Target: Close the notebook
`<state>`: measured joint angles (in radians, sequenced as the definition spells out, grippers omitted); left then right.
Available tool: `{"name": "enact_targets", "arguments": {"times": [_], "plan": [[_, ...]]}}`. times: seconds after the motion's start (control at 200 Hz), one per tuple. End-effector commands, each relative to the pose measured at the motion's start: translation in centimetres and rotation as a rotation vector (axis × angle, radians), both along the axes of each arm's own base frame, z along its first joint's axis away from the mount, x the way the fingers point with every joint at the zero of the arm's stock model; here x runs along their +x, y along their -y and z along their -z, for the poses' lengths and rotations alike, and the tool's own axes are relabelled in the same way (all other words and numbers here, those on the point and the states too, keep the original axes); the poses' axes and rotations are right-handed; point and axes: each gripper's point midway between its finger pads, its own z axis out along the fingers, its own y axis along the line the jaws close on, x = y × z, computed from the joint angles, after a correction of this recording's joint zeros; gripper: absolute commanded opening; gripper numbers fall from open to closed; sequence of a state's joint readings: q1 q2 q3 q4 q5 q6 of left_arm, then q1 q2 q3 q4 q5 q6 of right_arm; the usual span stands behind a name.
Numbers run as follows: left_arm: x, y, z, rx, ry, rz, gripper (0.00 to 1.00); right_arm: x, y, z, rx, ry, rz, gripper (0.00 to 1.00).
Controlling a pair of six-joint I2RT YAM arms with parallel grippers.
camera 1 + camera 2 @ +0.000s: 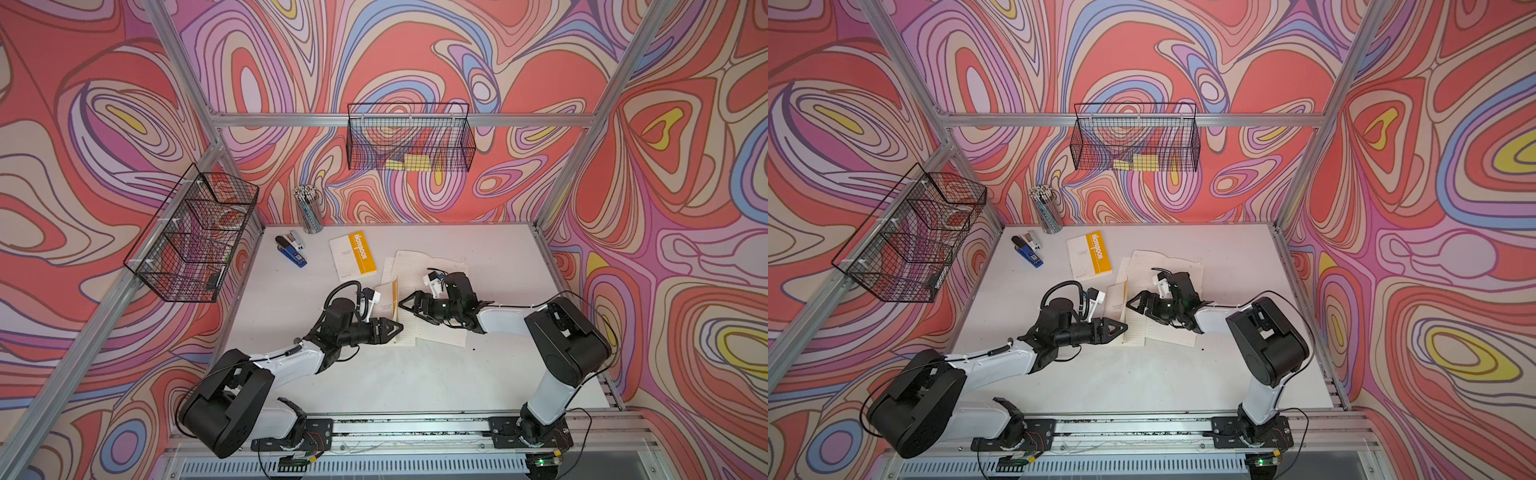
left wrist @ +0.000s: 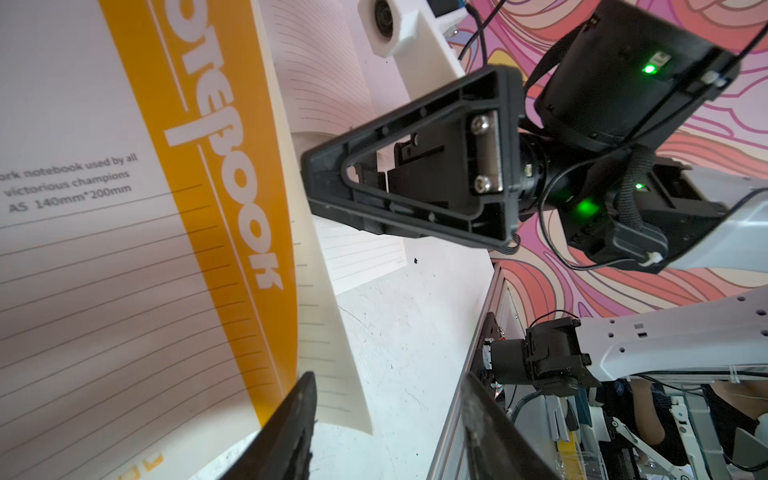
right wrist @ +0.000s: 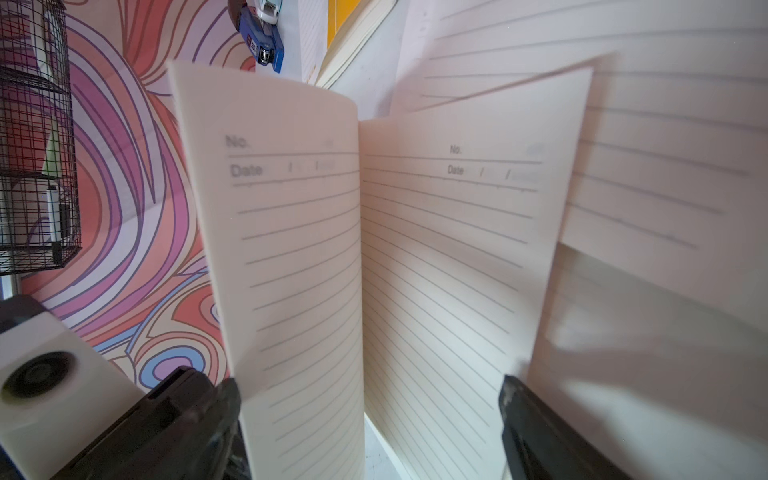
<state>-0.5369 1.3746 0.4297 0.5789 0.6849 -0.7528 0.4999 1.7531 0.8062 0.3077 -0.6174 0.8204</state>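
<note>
The notebook (image 1: 419, 266) lies open in the middle of the white table, lined pages up. Its white and yellow cover (image 1: 388, 297) stands lifted on the left side, also shown in the left wrist view (image 2: 199, 174). My left gripper (image 1: 397, 328) (image 2: 388, 378) is open at the cover's near corner; one finger (image 2: 299, 407) touches the cover's edge and bare table shows between the jaws. My right gripper (image 1: 405, 303) (image 3: 369, 382) is open over the pages, facing the left one. Lined pages (image 3: 436, 257) stand up between its wide jaws, unclamped.
A closed notebook (image 1: 353, 257) with a yellow band lies behind. A blue stapler (image 1: 291, 249) and a cup of pencils (image 1: 309, 208) sit at the back left. Wire baskets hang on the left wall (image 1: 195, 237) and back wall (image 1: 409, 141).
</note>
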Motion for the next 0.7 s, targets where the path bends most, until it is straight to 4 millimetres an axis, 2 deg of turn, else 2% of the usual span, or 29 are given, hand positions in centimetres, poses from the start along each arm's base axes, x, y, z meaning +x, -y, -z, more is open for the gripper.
{"name": "enact_targets", "arguments": {"times": [0.0, 0.3, 0.696], "plan": [[0.4, 0.7, -1.1, -0.061, 0.045, 0.012, 0.56, 0.6, -0.2, -1.9, 0.001, 0.049, 0.001, 0.98], [0.7, 1.4, -1.2, -0.079, 0.039, 0.031, 0.56, 1.6, -0.6, -5.4, 0.021, 0.115, 0.006, 0.98], [0.5, 1.5, 0.8, -0.071, 0.018, 0.045, 0.57, 3.7, -2.5, -8.9, 0.123, 0.159, -0.003, 0.98]]}}
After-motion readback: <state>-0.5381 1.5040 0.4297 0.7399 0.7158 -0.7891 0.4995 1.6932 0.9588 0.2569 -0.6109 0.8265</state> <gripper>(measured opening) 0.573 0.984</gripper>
